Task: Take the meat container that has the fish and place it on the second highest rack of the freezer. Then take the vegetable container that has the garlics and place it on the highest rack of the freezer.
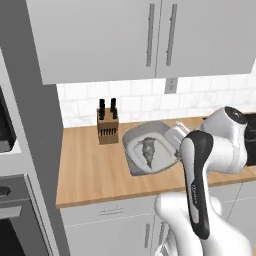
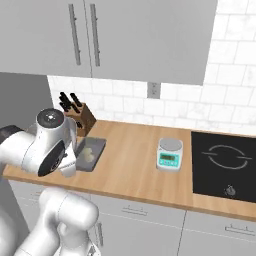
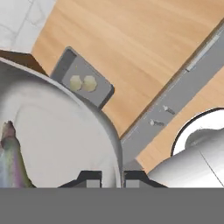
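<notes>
The meat container (image 3: 61,131), a pale rounded dish, is raised above the wooden counter (image 1: 90,170). In the hand view my gripper (image 3: 112,177) is shut on its near rim, one fingertip on each side. The fish (image 3: 11,157) lies in the dish, which also appears with it in the left base view, the meat container (image 1: 160,159) under the fish (image 1: 148,150). The vegetable container (image 3: 99,94), a dark tray, rests on the counter beyond the dish with both garlics (image 3: 82,83) inside. From the right base, the tray (image 2: 96,144) and garlics (image 2: 87,154) sit just past my arm. The freezer is out of view.
A knife block (image 1: 107,126) stands at the back of the counter by the tiled wall. To the right are a small kitchen scale (image 2: 170,154) and a black cooktop (image 2: 225,162). Wall cabinets (image 1: 150,35) hang overhead, and a dark oven (image 1: 7,220) sits at the far left.
</notes>
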